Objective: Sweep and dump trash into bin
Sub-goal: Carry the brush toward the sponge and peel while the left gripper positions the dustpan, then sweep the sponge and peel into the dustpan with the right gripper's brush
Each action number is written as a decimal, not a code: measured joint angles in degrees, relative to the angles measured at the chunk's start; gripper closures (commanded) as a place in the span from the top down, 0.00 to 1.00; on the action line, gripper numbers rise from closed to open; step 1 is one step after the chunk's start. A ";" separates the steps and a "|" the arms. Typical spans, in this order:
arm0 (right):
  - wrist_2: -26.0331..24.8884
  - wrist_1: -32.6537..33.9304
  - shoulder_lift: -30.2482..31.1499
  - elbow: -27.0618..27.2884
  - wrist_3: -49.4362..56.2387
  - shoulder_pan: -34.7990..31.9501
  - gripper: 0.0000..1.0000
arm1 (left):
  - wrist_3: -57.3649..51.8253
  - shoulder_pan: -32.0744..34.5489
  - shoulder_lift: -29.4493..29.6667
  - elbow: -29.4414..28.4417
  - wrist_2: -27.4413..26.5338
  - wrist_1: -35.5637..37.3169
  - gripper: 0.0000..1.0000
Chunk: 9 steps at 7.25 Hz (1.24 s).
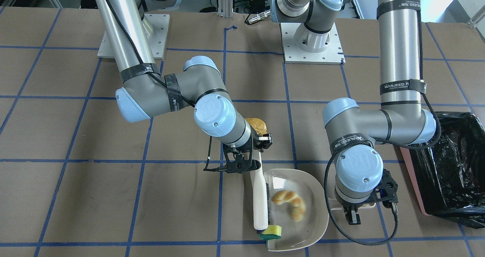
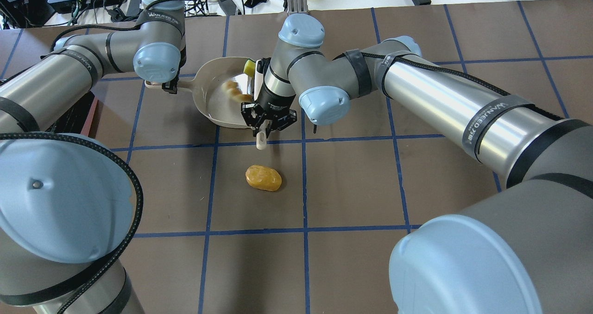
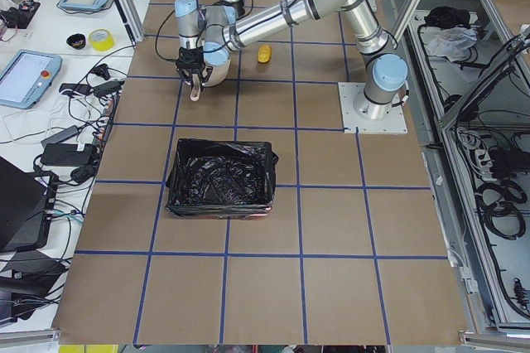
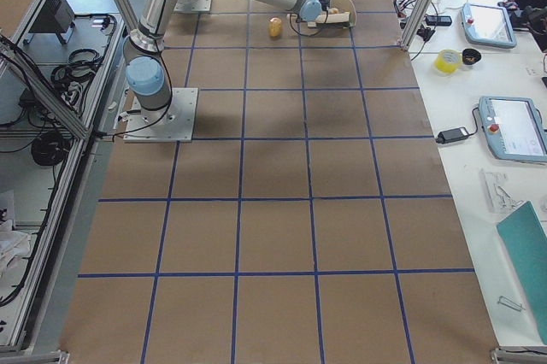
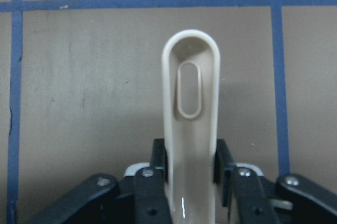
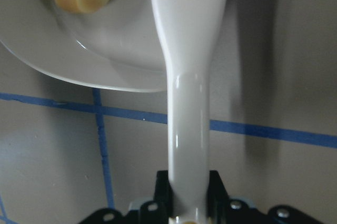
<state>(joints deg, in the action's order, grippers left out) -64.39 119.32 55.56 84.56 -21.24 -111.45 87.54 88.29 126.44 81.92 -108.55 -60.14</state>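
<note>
Right hand (image 6: pixel 188 184) is clenched on the handle of the cream plastic brush (image 1: pixel 259 196). The brush's long axis runs from the robot-side edge toward the operators' edge, across the mouth of the beige plastic dustpan (image 1: pixel 295 236). Left hand (image 5: pixel 190 161) is clenched on the dustpan's handle. Of 3 trash items, the pale cream-orange curved croissant-like bread piece (image 1: pixel 290 204) lies inside the pan. The small yellow sponge block with green side (image 1: pixel 273 232) sits at the pan's lip, just beside the brush head. The golden-brown potato-like lump (image 2: pixel 263 178) lies on the brown, blue-gridded surface (image 2: pixel 352 189), outside the pan, past the brush's handle end toward the robot-side edge. The right hand is nearer to it. Judgement: the brush must get behind the lump and push toward the pan. The pink rectangular bin with black bag liner (image 1: pixel 413 181) stands well apart, toward the surface's robot-left end.
</note>
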 measured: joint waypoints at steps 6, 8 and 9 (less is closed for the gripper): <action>5.74 -2.91 -0.64 -3.53 -12.96 0.43 0.00 | 1.09 0.25 0.29 -0.03 0.04 0.20 0.00; 8.61 -2.71 -0.79 -4.06 -15.22 0.44 0.00 | 1.28 0.22 0.29 -0.06 0.15 0.20 0.00; 9.11 -2.36 -0.98 -4.10 -14.06 0.44 0.00 | 1.33 0.22 0.29 -0.04 0.17 0.22 0.00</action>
<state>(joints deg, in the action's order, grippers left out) -55.28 116.96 54.57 80.45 -35.30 -111.01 88.87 88.51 126.74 81.88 -108.38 -59.92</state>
